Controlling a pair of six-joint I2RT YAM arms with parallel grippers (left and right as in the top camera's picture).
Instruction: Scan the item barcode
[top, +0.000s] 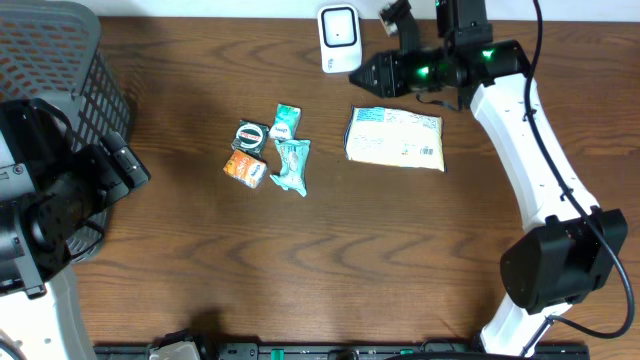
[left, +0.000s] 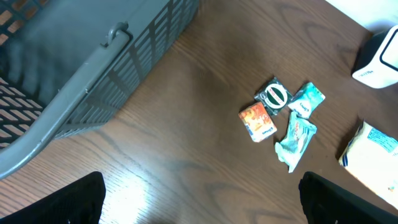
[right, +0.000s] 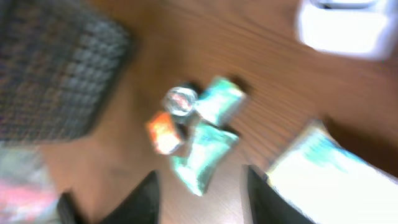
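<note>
Your right gripper (right: 202, 180) is standing spread and holding nothing; the white packet (top: 395, 137) is lying flat, so you are risking a slipping grip

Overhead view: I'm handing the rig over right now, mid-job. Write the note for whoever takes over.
Left gripper: open, empty, near the basket.
Right gripper: open, empty, beside the scanner.
Items: big packet lies flat on the table just below the scanner; small packets are clustered between it and the basket.
Done: no item is held; the pictures show no scan.
Left: pick up an item and show its barcode to the scanner.
</note>
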